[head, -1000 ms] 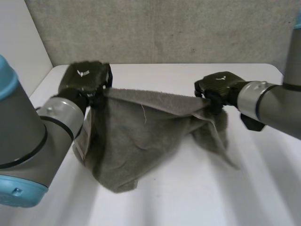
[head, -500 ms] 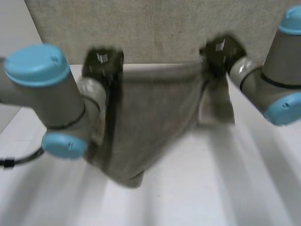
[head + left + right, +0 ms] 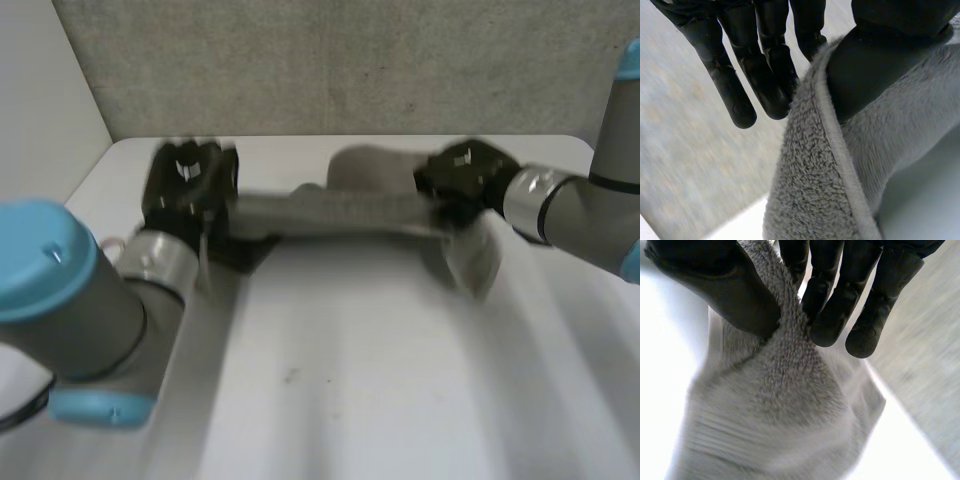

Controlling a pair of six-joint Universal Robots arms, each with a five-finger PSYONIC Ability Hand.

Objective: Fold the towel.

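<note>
The grey towel (image 3: 340, 210) is stretched as a narrow band between my two hands over the far part of the white table (image 3: 380, 380). My left hand (image 3: 190, 185) pinches its left end; in the left wrist view the thumb (image 3: 875, 60) presses the towel's hemmed edge (image 3: 815, 190) against the fingers (image 3: 760, 75). My right hand (image 3: 465, 175) holds the right end, and a flap hangs below it. In the right wrist view the towel (image 3: 785, 405) is clamped between thumb (image 3: 725, 285) and fingers (image 3: 840, 300).
A grey wall (image 3: 350, 60) rises right behind the table's far edge, close to both hands. A white side wall (image 3: 40, 110) stands at the left. Bare tabletop stretches from the towel to the near edge.
Both hands swung the towel up and then back down and forward. Its hanging belly has flown away from me, so it now shows as a flat, taut band.
</note>
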